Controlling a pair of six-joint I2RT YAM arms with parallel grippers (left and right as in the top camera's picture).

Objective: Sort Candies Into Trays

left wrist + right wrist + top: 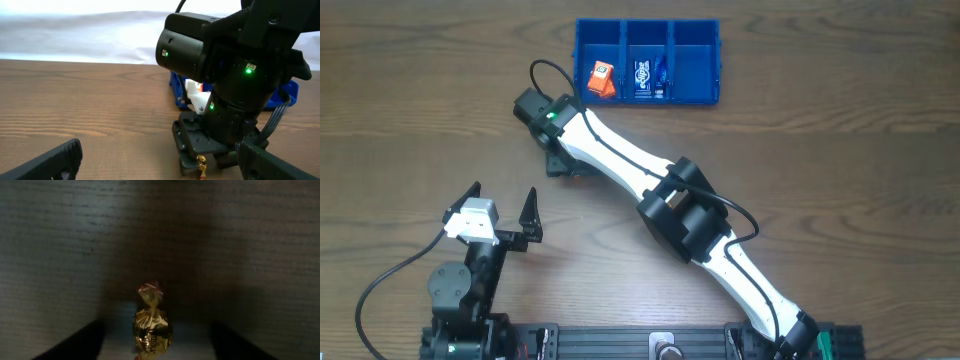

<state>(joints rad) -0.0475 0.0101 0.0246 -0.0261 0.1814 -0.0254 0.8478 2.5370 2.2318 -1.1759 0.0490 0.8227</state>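
You see: blue tray [695, 70] | orange candy [601, 80] | blue-and-white candy [643, 76] | gold foil candy [151, 327], red twist end | brown wood-grain table [410, 110] | white-black right arm [620, 160]

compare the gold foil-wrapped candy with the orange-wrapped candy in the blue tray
The gold foil-wrapped candy sits on the bare wooden table; the orange-wrapped candy lies in the left compartment of the blue plastic tray. The gold one is rounded with a twisted end; the orange one looks squarish. The right gripper, open, straddles the gold one, not the orange one. Both are wrapped.
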